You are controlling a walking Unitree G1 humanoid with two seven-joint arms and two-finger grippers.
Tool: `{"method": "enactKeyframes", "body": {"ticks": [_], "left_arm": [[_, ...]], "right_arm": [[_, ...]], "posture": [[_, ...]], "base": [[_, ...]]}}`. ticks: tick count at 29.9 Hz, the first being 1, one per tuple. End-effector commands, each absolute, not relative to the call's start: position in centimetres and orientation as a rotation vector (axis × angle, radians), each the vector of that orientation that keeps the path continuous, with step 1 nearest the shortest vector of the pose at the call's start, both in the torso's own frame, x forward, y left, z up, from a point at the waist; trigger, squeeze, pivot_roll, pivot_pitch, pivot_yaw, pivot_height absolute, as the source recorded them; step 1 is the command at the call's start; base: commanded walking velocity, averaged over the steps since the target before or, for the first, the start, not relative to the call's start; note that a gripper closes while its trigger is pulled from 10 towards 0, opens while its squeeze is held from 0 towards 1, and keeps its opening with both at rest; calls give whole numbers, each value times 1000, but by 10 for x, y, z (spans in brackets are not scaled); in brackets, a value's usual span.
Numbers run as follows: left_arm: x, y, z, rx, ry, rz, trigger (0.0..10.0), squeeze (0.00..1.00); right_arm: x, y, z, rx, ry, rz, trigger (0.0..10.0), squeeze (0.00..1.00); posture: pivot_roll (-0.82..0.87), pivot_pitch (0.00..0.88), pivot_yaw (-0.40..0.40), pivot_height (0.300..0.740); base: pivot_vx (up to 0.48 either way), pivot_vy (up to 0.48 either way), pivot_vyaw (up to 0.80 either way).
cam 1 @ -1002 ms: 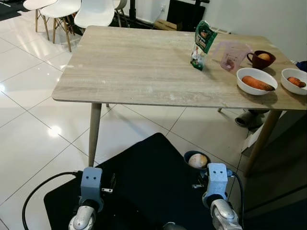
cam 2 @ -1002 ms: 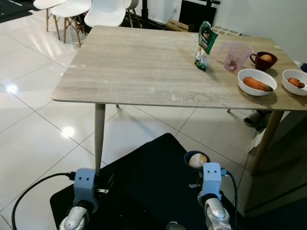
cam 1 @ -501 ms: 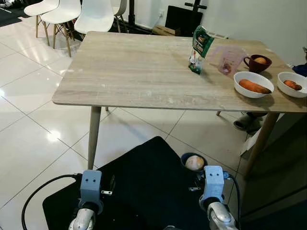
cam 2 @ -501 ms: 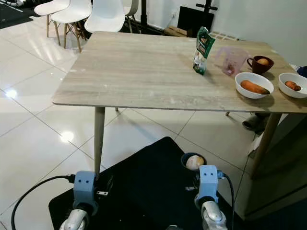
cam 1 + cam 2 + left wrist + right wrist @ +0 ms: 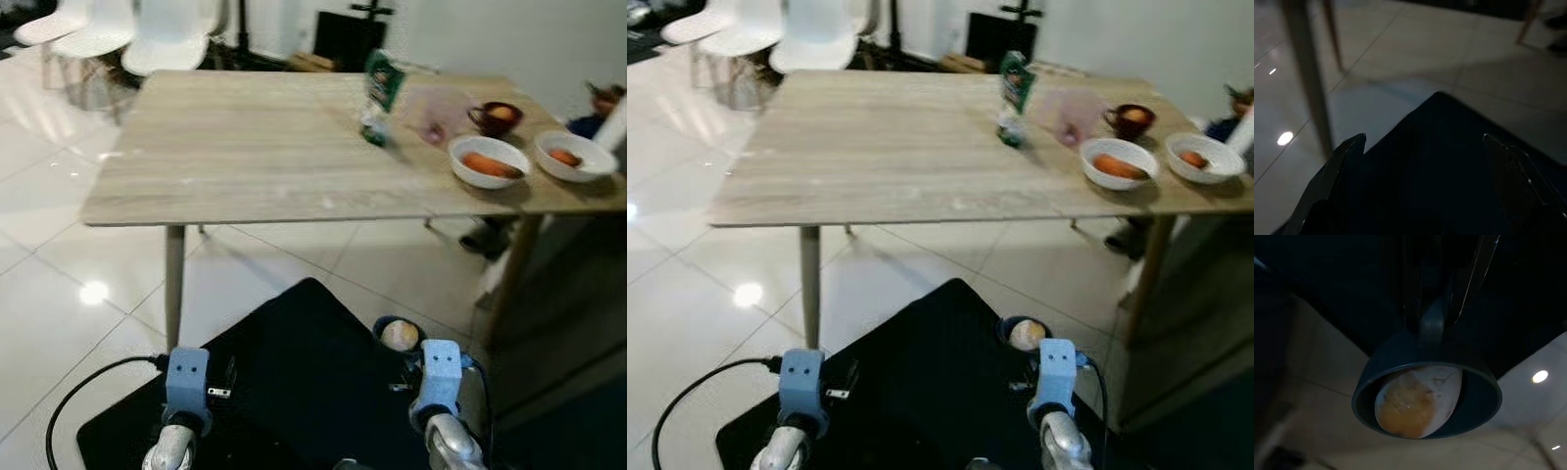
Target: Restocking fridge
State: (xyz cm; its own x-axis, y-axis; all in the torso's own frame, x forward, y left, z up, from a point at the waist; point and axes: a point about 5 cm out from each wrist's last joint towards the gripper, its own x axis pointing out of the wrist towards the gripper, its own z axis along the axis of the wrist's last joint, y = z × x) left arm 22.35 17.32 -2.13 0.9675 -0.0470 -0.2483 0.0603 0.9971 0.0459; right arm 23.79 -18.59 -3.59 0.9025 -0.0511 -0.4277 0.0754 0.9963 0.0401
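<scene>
Right gripper [image 5: 1447, 289] pinching handle of blue cup [image 5: 1425, 396], potato [image 5: 1418, 401] inside

Two white bowls [image 5: 488, 163] [image 5: 574, 157], two cups [image 5: 493, 116] [image 5: 397, 333], one packet [image 5: 379, 83], one jug [image 5: 431, 103].

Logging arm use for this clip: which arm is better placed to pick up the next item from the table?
Left, probably. The left end effector hangs open and empty, while the right end effector is already shut on the handle of a dark cup holding a pale round food item.
</scene>
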Motion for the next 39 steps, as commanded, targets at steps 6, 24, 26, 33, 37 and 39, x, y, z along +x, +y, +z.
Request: {"method": "enactKeyframes", "body": {"ticks": [6,24,26,33,37,39], "left_arm": [[220,170,-26,61,267,-67,10000,0],[223,169,-26,74,273,-77,10000,0],[223,169,-26,75,274,-76,10000,0],[221,168,-31,73,313,-87,10000,0],[218,166,-36,85,356,-106,10000,0],[219,164,-37,93,370,-111,10000,0]], "right_arm": [[238,-194,-35,78,436,-109,10000,0],[240,-198,-32,93,418,-151,10000,0],[240,-198,-32,93,417,-152,10000,0],[241,-200,-31,95,416,-162,10000,0],[241,-200,-32,95,420,-165,10000,0],[241,-200,-32,95,423,-166,10000,0]], "posture": [[-73,71,-49,736],[-76,84,-43,736],[-76,84,-43,736],[-75,83,-42,736],[-74,84,-44,736],[-73,86,-44,736]], "base": [[0,0,-800],[0,0,-800],[0,0,-800],[0,0,-800],[0,0,-800],[0,0,-800]]}}
